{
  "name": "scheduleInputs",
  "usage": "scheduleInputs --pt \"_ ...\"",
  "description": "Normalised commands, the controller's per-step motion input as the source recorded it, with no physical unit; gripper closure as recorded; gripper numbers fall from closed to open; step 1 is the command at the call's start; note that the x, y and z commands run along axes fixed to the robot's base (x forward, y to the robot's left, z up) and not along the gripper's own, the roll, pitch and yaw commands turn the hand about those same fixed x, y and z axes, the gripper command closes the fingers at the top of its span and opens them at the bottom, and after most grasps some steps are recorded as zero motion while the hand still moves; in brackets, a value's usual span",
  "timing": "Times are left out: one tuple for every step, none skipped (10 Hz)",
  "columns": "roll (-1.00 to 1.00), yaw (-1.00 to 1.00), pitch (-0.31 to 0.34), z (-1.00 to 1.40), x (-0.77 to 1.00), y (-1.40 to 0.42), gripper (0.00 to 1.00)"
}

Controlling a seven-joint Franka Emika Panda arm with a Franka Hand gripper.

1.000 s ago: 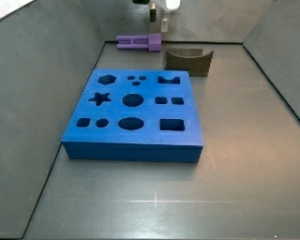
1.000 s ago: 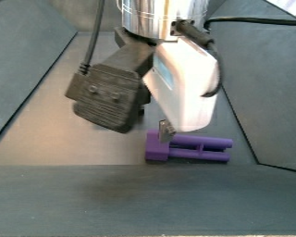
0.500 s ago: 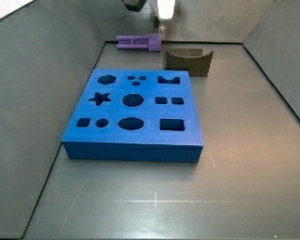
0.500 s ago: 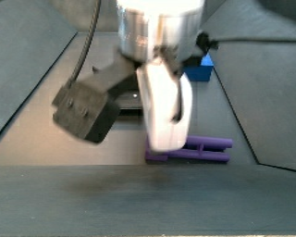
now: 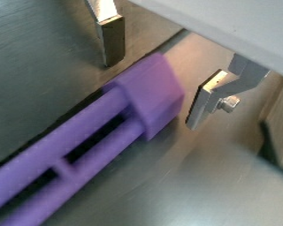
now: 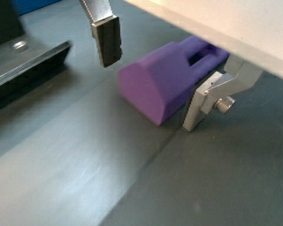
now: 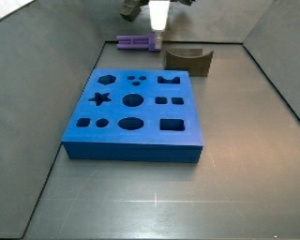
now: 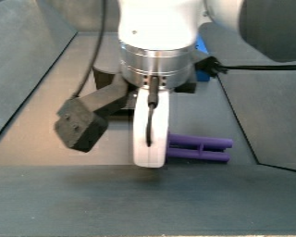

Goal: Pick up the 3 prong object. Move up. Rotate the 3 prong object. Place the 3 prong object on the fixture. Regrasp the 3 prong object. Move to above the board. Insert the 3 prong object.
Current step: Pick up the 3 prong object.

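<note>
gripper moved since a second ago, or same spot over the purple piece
Yes. In a side view the gripper has turned about its axis and moved down towards the floor, above the 3 prong object.

The purple 3 prong object (image 7: 138, 42) lies flat on the floor at the far wall, at about 12 o'clock from the board (image 7: 134, 114). In both wrist views its block end (image 5: 152, 88) (image 6: 168, 81) sits between the gripper's (image 6: 156, 73) spread fingers, untouched by either pad. The board, a blue slab with cut-out holes, lies against the left wall. The olive-brown fixture (image 7: 189, 59) stands at its 1 o'clock, just beside the object.
</note>
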Motion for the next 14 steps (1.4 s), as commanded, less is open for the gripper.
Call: scheduleInputs --pt "-0.04 -0.12 -0.147 -0.23 -0.07 -0.03 0.00" --pt "-0.03 -0.01 -0.130 -0.39 0.09 -0.10 0.00" --pt "0.00 0.00 -0.116 -0.39 0.13 -0.02 0.00" --pt "0.00 0.00 -0.110 -0.49 0.09 0.00 0.00" --pt "0.00 0.00 -0.101 -0.41 0.00 -0.01 0.00" --pt "0.00 0.00 -0.157 -0.44 0.01 -0.27 0.00" --pt "0.00 0.00 -0.139 -0.33 0.00 -0.26 0.00" --pt "0.00 0.00 -0.060 -0.23 0.03 -0.19 0.00" --pt "0.00 0.00 -0.050 -0.26 0.00 -0.09 0.00" --pt "-0.06 0.00 -0.149 -0.19 0.00 0.00 0.00" --pt "-0.04 0.00 -0.089 -0.06 0.00 0.00 0.00" --pt "0.00 0.00 0.000 0.00 0.00 0.00 0.00" --pt "0.00 0.00 0.000 0.00 0.00 0.00 1.00" --pt "0.00 0.00 0.000 0.00 0.00 0.00 1.00"
